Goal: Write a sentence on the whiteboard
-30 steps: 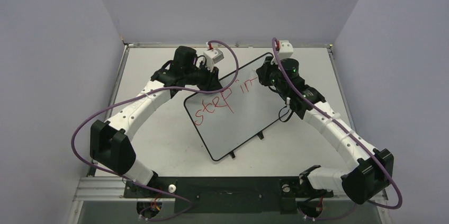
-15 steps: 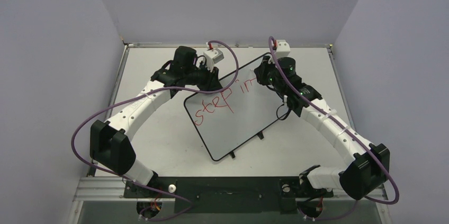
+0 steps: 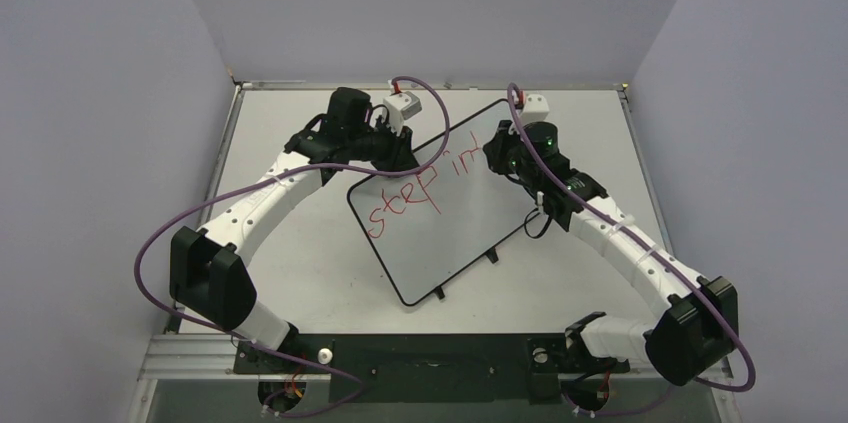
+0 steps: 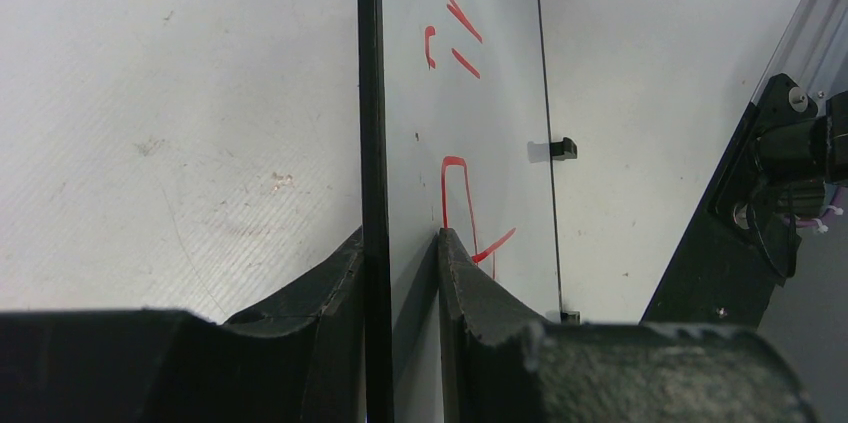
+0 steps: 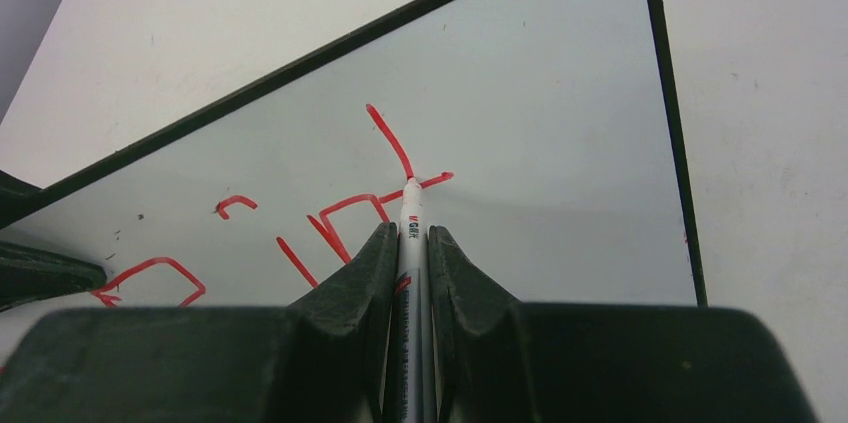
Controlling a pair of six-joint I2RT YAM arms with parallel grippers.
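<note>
Robot lab cell, bare lilac walls (image 3: 100, 93) closing a pale table (image 3: 300, 273) on left, far and right, two arms (image 3: 270, 198) bolted to a black plate (image 3: 430, 353) on an aluminium rail (image 3: 190, 353) at the near edge, purple cables (image 3: 137, 268) looping.

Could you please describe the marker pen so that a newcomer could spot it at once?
Start at the large white black-framed whiteboard on the pale grey table. Near its far corner, the right gripper is shut on a slim white marker pen, the only thing whose tip touches the red handwritten lettering.
</note>
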